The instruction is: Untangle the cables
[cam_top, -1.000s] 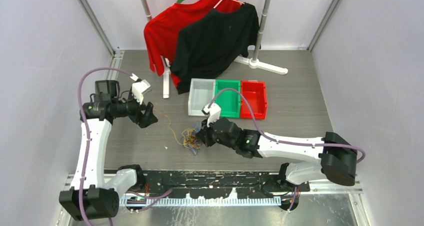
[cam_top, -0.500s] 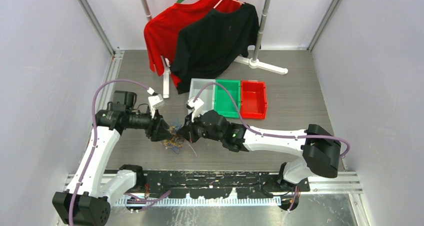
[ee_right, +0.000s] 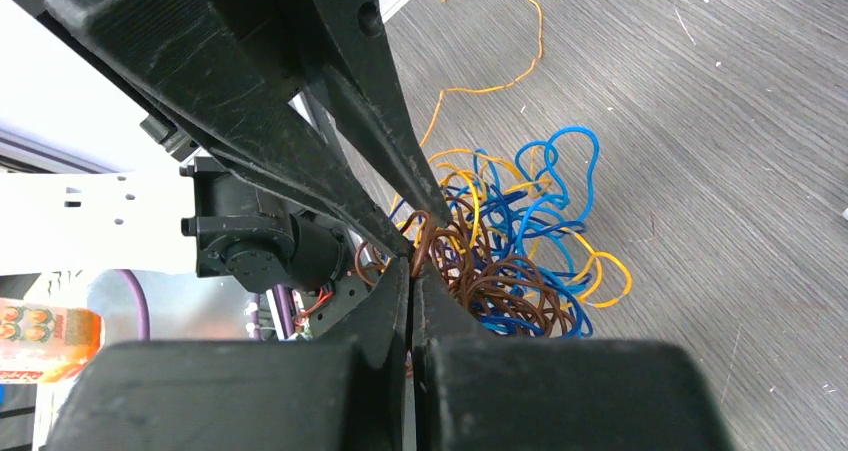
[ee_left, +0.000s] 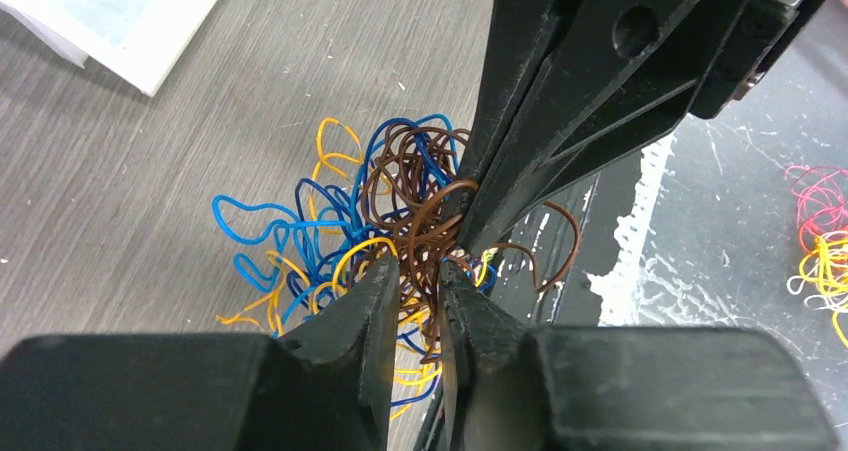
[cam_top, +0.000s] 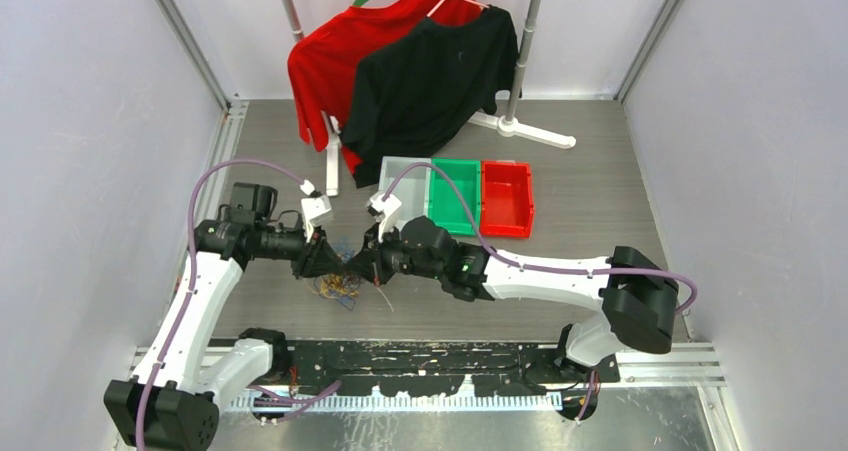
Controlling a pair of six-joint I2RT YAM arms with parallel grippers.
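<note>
Pinching brown strands of the cables (ee_left: 400, 186) in the closed right hand (ee_right: 412, 263). Holding the left hand (ee_left: 432, 266) a slit open around more strands, ungripped

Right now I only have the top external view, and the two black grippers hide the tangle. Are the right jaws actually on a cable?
Observer: Yes. In the right wrist view the right gripper has its jaws shut, with strands of the thin dark brown cable leaving right at their tip.
Operator: Left side?
Observer: In the left wrist view the left gripper shows a narrow gap with brown strands in it. I can't tell if they are clamped.
Operator: Other colours?
Observer: The thin blue cable and thin yellow-orange cable fan out beside the brown knot.
</note>
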